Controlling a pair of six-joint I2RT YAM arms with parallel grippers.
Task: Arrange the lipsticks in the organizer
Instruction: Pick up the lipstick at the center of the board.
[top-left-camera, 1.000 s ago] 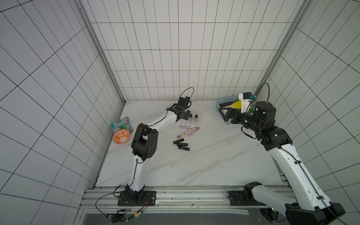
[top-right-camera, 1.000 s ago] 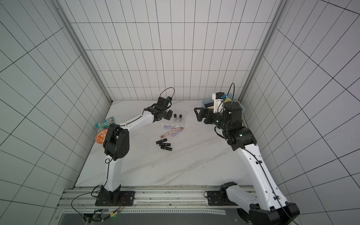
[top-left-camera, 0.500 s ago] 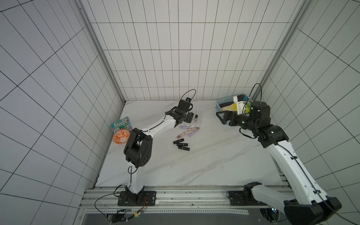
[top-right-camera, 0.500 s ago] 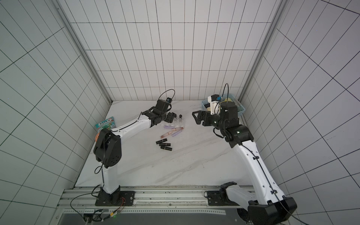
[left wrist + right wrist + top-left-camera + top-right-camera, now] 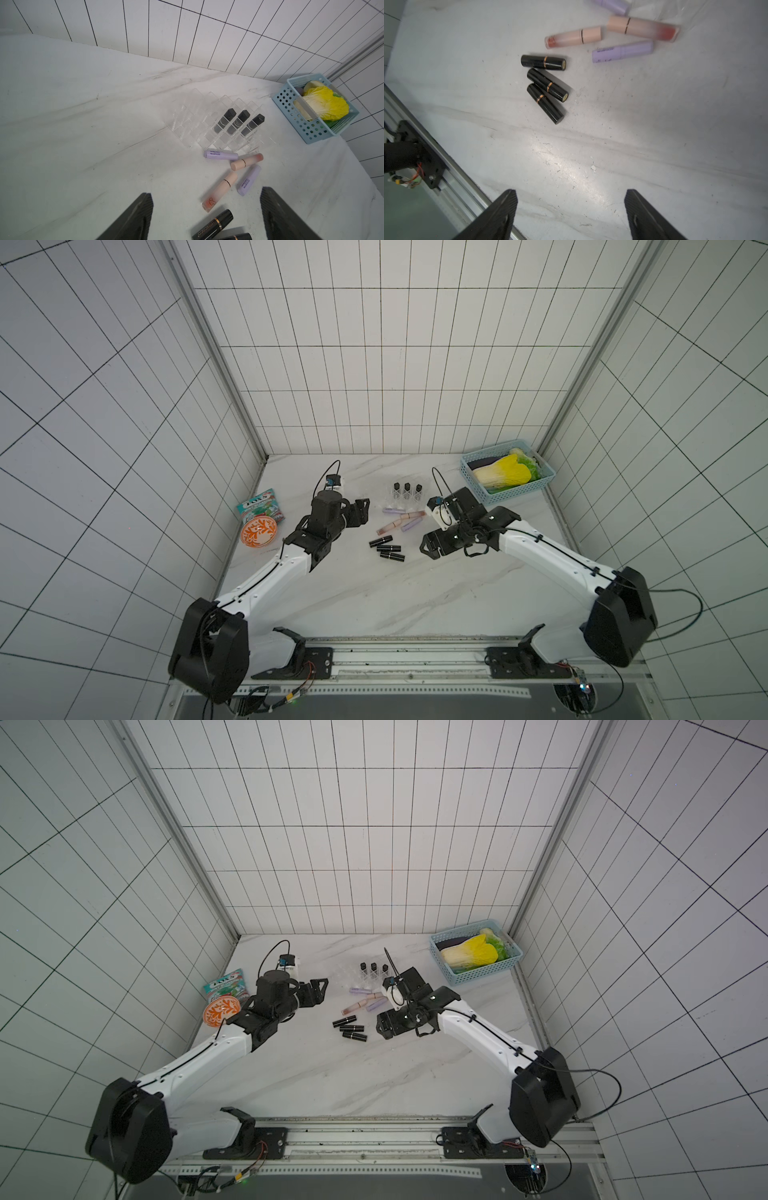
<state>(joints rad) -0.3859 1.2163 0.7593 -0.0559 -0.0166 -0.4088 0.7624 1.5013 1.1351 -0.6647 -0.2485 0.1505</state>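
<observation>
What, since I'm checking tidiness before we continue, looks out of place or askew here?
Loose on the table, at mixed angles near the organizer, lie three black tubes, two lilac tubes and two pink tubes. Only three black lipsticks stand in its compartments. Nothing looks spilled or broken.

White-tile walls (image 5: 374, 364) w/ dark grout, marble tabletop (image 5: 374, 593)

Desk (image 5: 591, 155): white marble-look slab, smooth, faint sheen, grey veins, fine scuffs;
Organizer (image 5: 199, 116): clear hard plastic, glossy, see-through;
Black lipsticks (image 5: 543, 62): glossy black cases, thin gold-coloured band;
Lilac tubes (image 5: 623, 52): pale matt plastic, printed lettering;
Pink tubes (image 5: 574, 37): matt peach caps, frosted see-through bodies;
Basket (image 5: 291, 108): light blue plastic, perforated, dull shine;
Walls (image 5: 374, 364): white glazed tiles, dark grout;
Right hand (image 5: 570, 192) fingers (image 5: 502, 214): black, matt, finely ribbed;
Rail (image 5: 460, 187): bare grey metal, matt
</observation>
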